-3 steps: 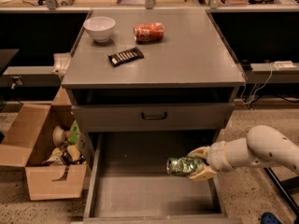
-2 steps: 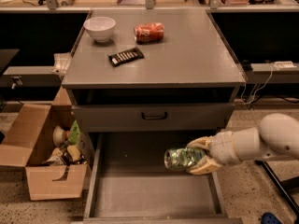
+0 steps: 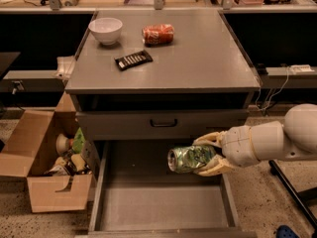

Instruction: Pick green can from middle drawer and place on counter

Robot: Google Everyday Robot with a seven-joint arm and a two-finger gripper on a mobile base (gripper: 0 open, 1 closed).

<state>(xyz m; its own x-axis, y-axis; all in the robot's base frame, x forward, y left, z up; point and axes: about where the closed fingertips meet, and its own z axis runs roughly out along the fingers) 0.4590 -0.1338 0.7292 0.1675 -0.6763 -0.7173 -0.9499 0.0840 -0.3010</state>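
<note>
The green can is dented and shiny, lying sideways with its silver end facing left. My gripper is shut on it, cream fingers above and below, reaching in from the right on a white arm. It holds the can in the air above the open middle drawer, over the drawer's right rear part. The drawer's floor is bare. The counter is the grey cabinet top behind and above.
On the counter stand a white bowl, a red-orange can on its side and a black remote-like bar. A narrower drawer front with black handle sits above. A cardboard box of items stands left.
The gripper has lifted the green can and carried it a little left, from low in the drawer to above it.
</note>
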